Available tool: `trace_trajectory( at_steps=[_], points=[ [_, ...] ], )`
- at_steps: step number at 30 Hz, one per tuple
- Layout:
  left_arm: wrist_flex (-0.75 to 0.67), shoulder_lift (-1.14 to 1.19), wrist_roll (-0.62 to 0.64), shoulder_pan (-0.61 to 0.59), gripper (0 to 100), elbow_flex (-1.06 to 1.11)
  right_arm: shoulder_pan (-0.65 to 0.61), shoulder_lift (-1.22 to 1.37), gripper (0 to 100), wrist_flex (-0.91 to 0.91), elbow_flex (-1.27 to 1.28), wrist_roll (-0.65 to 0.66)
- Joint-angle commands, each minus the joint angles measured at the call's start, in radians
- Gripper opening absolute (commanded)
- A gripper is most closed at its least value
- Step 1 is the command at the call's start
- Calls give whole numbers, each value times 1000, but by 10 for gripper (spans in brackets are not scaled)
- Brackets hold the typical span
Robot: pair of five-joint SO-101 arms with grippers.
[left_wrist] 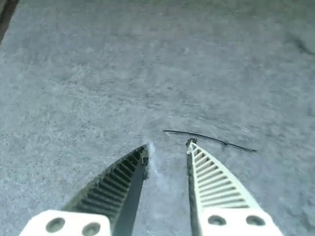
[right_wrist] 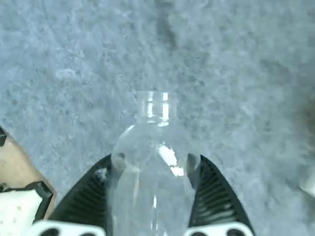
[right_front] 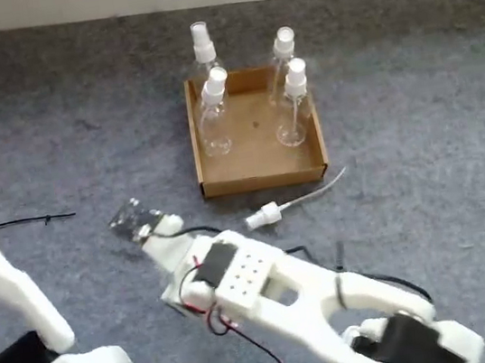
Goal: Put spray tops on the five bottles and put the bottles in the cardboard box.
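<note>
The right pincer (right_wrist: 153,161) was clamped on the body of the 5th bottle (right_wrist: 153,140), whose open neck pointed out past the fingertips. The loose spray top (right_front: 266,216) lay on the tabletop (right_front: 416,119) off to the side of that pincer, just before the near wall of the cardboard box (right_front: 263,178), its dip tube trailing away. The left pincer (left_wrist: 167,147) hung open and empty, with a black cable tie (left_wrist: 211,140) just beyond its tips.

The smooth, clear bottle could probably twist or slip in the grip when the top is pressed on, and the thin tube could miss the neck. 4 capped bottles (right_front: 214,113) crowded the box, leaving free floor mainly in the middle and along the near wall. A careless entry there might topple them.
</note>
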Motion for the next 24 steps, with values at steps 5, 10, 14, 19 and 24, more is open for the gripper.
trace_trajectory(
  at_steps=[5, 10, 14, 19, 24],
  points=[
    [281, -246, -44, 421, 131, -42, 363, -607, 4, 392, 21, 232],
    [331, -280, -43, 736, 130, 76, 826, -826, 4, 524, 45, 376],
    [281, -278, -48, 969, 130, 228, 1199, -800, 4, 463, 88, 531],
    [94, -277, -43, 1155, 130, 410, 1395, -644, 4, 234, 232, 586],
    [-155, -275, -43, 1185, 150, 607, 1489, -449, 4, 61, 302, 592]
  ],
)
